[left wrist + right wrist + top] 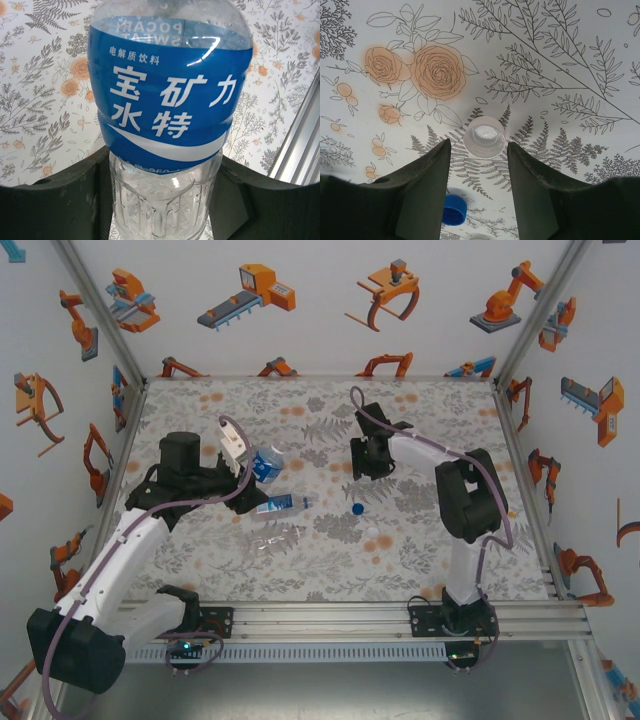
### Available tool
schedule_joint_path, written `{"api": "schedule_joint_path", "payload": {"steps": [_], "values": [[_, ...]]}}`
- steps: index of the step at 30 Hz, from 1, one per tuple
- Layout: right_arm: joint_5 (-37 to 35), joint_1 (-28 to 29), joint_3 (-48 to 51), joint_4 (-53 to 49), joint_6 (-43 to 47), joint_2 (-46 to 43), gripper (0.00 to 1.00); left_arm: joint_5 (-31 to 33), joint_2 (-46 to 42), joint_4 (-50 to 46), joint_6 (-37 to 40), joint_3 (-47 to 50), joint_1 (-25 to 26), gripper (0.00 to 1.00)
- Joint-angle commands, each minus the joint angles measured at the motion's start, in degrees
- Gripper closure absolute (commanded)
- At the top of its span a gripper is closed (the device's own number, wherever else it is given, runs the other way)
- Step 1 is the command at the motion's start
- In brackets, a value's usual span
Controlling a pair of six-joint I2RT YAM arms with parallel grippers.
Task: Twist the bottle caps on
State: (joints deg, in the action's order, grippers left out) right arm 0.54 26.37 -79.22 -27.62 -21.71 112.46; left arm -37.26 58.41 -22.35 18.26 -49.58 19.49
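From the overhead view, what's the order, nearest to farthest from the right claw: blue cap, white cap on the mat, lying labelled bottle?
1. Blue cap, just below the right gripper.
2. White cap, a bit farther, straight below.
3. Labelled bottle, lying off to the left.

Chinese and mirrored Latin print on one bottle label

The blue label around the bottle seen close in the left wrist view carries white print: a small line "电解质饮料", and under it the large characters "宝矿力" and "水特". Higher up, through the clear plastic, the far side of the band reads "POCARI SWEAT" in mirror writing. Small figures at the label's lower edge are cut off and unreadable. In the top view the band on a second bottle lying on the bench is too small to read
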Motion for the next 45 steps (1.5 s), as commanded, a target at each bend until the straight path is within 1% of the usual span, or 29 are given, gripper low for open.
{"api": "schedule_joint_path", "payload": {"steps": [1,7,36,45], "values": [[-1.15,-0.35,-1.70,-0.19,-0.54,-3.06,0.53,-0.56,-0.52,-0.69,1.14,0.43,0.35,0.96],[0.78,-0.35,-2.34,0.37,-0.71,-2.37,0.53,-0.57,-0.49,-0.76,1.15,0.39,0.35,0.96],[-0.10,-0.33,-1.63,1.07,-0.36,0.91,0.54,0.01,0.00,-1.03,1.31,0.38,0.42,0.96],[1.37,-0.34,-3.26,0.90,-0.42,0.18,0.54,0.12,0.34,-1.18,1.47,0.28,0.44,0.96]]}}
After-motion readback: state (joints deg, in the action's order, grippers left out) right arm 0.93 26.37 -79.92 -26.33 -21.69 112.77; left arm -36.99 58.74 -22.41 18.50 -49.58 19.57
